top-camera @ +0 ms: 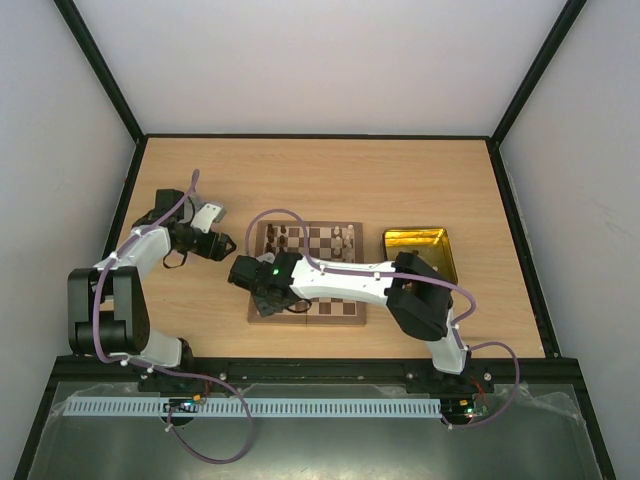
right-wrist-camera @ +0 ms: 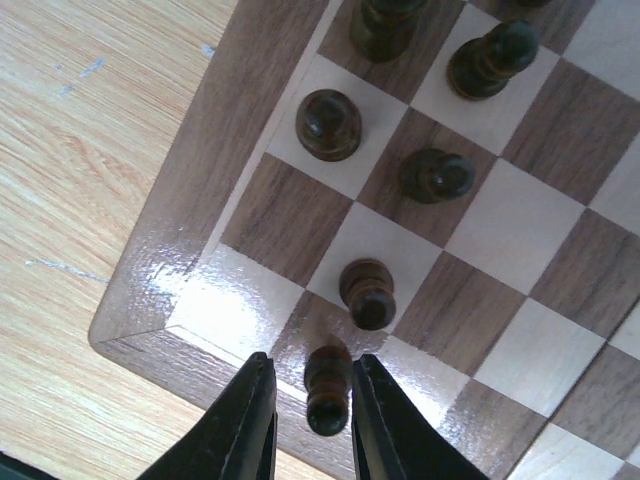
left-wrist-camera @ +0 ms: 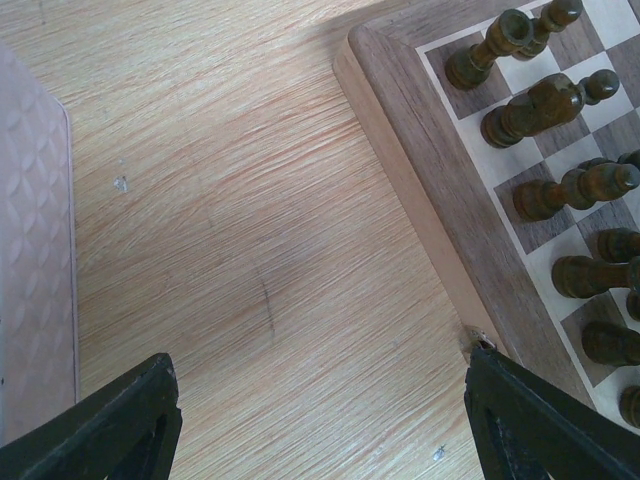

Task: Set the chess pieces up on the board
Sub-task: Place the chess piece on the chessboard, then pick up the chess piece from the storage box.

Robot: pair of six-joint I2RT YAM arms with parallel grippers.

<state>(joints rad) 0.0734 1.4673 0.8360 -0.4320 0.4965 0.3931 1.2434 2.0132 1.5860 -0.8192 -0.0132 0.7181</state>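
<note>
- The dark pawn (right-wrist-camera: 328, 390) stands upright on the board (right-wrist-camera: 180, 215), one square in from its near left corner, right beside the brown border.
- It is a small turned wooden piece, and it looks light and rigid. It probably tips easily because the base is narrow and the glossy board would give it little friction.
- The varnished, rounded head looks slippery, so the best place to hold it is likely the slim waist below the head, with the fingers square to it.
- The right gripper (right-wrist-camera: 313, 375) straddles this pawn. Its jaws are slightly apart, and a strip of board shows between one finger and the wood. The other finger is very close to the pawn, perhaps touching.
- Any sideways drift while the fingers lift away could knock the pawn over.
- The next pawn (right-wrist-camera: 368, 293) stands one square away, and two more dark pieces (right-wrist-camera: 328, 124) (right-wrist-camera: 437, 175) stand farther in. Clearance around the fingers is therefore tight.
- From the left wrist, more dark pieces (left-wrist-camera: 535, 110) stand in rows along the left side of the board.
- The left gripper (left-wrist-camera: 320, 365) hangs over the bare table (left-wrist-camera: 220, 250) just off the board's left edge. Its jaws are wide apart and hold nothing.
- The gold tin tray (top-camera: 415, 232) sits just right of the board, and what it holds cannot be made out.
</note>
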